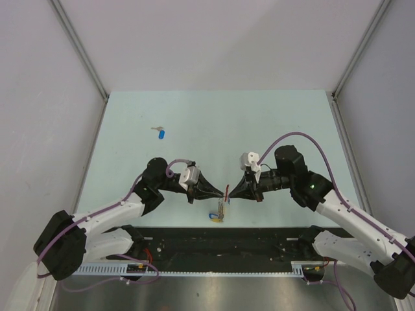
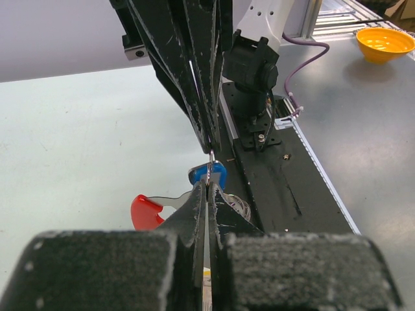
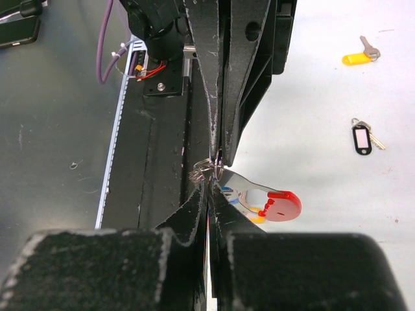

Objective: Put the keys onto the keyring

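Both grippers meet tip to tip above the table's near edge. My left gripper (image 1: 221,192) (image 2: 209,185) is shut on a thin silver strip of the keyring (image 2: 146,210), whose red plastic arc sticks out to its left. My right gripper (image 1: 231,192) (image 3: 209,189) is shut on the same keyring (image 3: 281,206) at its wire coils. A blue key head (image 2: 218,173) and a yellow one (image 3: 257,219) hang in the bundle (image 1: 220,211) below the tips. A loose blue-headed key (image 1: 161,134) lies far left on the table. A yellow-headed key (image 3: 358,57) also lies on the table.
A small black-rimmed oval tag (image 3: 361,138) with a little key lies on the table. The black base plate (image 1: 220,241) runs along the near edge under the bundle. An orange bowl (image 2: 384,43) stands off the table beyond the right arm's base.
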You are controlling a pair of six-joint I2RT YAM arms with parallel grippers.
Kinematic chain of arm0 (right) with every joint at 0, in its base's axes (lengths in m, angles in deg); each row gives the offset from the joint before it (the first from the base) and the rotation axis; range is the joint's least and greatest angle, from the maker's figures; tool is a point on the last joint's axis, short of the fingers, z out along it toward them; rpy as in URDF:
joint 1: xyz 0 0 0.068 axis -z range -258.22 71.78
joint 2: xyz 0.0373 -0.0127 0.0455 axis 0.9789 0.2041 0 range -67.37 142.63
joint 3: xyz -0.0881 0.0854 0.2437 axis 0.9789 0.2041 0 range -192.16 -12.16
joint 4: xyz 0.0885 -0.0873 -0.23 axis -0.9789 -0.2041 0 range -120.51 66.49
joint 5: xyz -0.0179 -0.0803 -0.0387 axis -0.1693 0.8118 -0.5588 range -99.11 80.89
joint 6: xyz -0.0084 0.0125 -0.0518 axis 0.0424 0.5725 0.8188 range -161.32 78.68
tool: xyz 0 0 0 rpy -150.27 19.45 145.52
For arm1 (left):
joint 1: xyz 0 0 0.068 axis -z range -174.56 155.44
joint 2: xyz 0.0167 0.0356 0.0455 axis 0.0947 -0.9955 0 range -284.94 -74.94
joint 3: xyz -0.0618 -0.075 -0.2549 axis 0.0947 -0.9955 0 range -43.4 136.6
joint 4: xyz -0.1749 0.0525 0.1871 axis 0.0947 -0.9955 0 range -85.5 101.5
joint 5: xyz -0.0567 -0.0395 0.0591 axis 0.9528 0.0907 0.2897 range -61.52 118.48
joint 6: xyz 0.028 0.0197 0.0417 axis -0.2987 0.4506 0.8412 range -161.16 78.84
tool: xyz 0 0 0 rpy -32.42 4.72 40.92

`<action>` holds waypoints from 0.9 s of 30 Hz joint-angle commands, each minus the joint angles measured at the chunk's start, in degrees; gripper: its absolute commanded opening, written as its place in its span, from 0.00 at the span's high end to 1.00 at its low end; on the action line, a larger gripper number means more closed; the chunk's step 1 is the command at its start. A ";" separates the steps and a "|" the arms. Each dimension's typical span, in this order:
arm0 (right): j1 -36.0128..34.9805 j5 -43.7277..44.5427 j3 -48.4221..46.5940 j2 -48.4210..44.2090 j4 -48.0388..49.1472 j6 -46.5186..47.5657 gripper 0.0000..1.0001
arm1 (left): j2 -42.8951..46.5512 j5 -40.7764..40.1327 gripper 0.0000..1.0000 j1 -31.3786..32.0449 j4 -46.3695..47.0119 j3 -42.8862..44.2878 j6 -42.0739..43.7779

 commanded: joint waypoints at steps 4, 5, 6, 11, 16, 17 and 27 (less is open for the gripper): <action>-0.27 0.80 -1.70 -1.78 -0.73 0.38 1.00 | 1.20 0.39 1.00 0.18 1.50 2.22 -0.45; -0.27 0.89 -1.61 -1.86 -0.82 0.38 1.00 | 1.37 0.22 1.00 0.18 1.50 2.13 -0.45; -0.27 0.89 -1.61 -1.86 -0.82 0.46 1.00 | 1.55 -0.05 1.00 0.18 1.41 2.05 -0.36; -0.27 1.77 -1.61 -1.51 -1.26 0.55 1.00 | 1.81 -1.10 0.99 0.18 1.06 1.87 -0.10; -0.27 1.68 -1.70 -1.25 -1.00 0.46 1.00 | 1.81 -0.58 1.00 0.18 1.06 1.96 -0.10; -0.27 1.68 -1.61 -1.25 -1.00 0.46 1.00 | 1.55 -0.05 1.00 0.18 1.06 2.04 -0.19; -0.27 1.42 -1.70 -0.46 -0.82 0.38 1.00 | 0.94 1.35 0.99 0.18 1.85 2.31 -0.80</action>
